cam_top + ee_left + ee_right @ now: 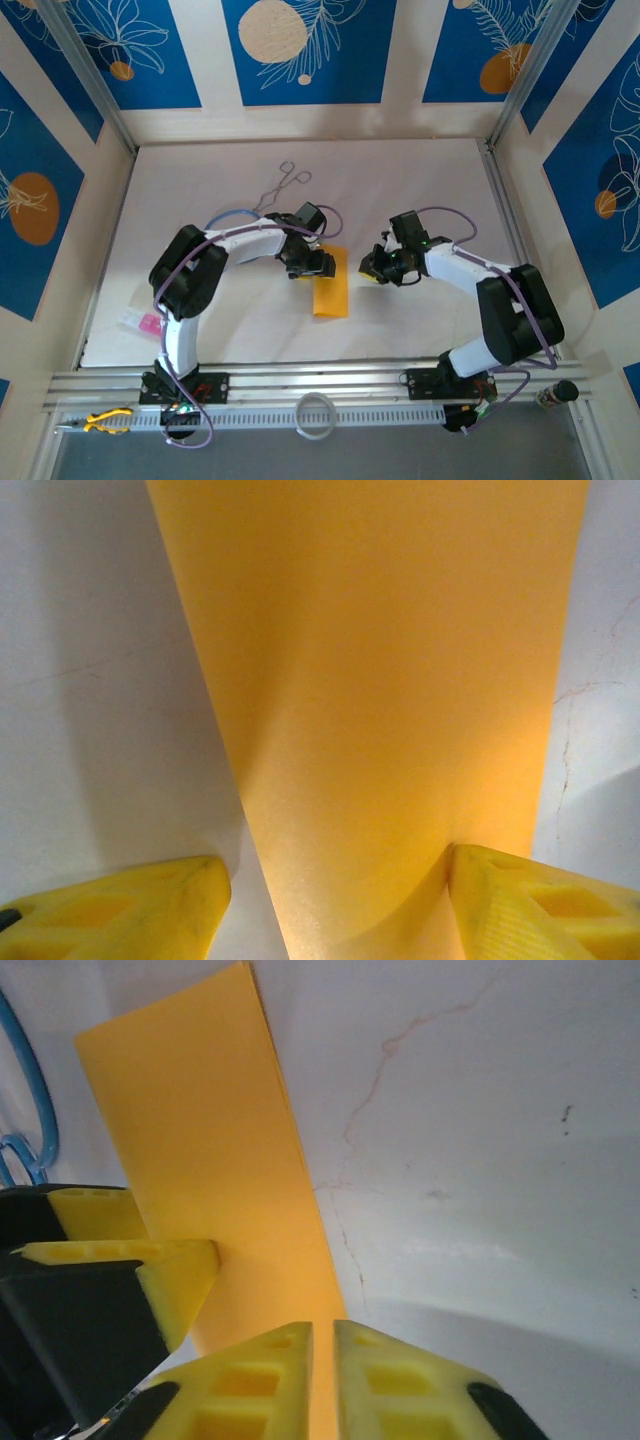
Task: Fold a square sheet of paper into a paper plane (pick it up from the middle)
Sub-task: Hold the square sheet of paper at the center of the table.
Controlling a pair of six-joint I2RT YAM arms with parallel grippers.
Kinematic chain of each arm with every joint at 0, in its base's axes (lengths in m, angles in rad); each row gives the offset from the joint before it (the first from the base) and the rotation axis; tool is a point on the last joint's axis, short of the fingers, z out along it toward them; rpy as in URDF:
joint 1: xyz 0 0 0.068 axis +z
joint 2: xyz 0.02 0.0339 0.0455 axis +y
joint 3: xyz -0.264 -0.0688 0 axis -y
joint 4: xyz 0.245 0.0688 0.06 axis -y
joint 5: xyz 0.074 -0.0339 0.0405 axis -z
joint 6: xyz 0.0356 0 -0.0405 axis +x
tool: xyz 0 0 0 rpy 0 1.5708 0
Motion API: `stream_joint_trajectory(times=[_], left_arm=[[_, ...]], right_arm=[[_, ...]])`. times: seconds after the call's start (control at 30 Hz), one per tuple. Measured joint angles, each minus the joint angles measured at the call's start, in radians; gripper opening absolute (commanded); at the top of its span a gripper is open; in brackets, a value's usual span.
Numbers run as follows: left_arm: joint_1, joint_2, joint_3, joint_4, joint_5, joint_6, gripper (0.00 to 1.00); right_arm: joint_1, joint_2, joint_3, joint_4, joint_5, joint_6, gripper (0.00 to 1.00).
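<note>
While the left gripper [338, 865] stands released astride it, the thin orange-yellow paper sheet [331, 284], folded to a narrow oblong, lies flat on the white counter [430, 180] at mid-frame in the top view: an early fold, no dart yet.
Low in its wrist view, the right gripper [322, 1338] hovers nearly closed just off the sheet's right edge; it nips no layer yet. The next move, I judge, calls for turning a corner to the midline while the left pins the paper.

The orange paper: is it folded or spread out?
Folded: the orange paper lies on the table as a narrow rectangle, not a square.
</note>
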Motion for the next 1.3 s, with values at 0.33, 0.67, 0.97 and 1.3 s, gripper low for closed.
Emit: stream_joint_trajectory(times=[0.33,0.67,0.97,1.3], left_arm=[[-0.002,0.004,0.000,0.000,-0.001,0.000,0.66],[-0.002,0.004,0.001,0.000,-0.001,-0.001,0.66],[-0.003,0.004,0.001,0.000,-0.001,0.000,0.66],[-0.003,0.005,0.001,0.000,-0.001,0.000,0.66]], right_arm=[[0.076,0.089,0.000,0.110,-0.014,0.050,0.00],[0.118,0.151,0.005,0.169,-0.026,0.075,0.00],[0.122,0.160,0.008,0.211,-0.046,0.081,0.00],[0.124,0.213,0.013,0.246,-0.077,0.089,0.00]])
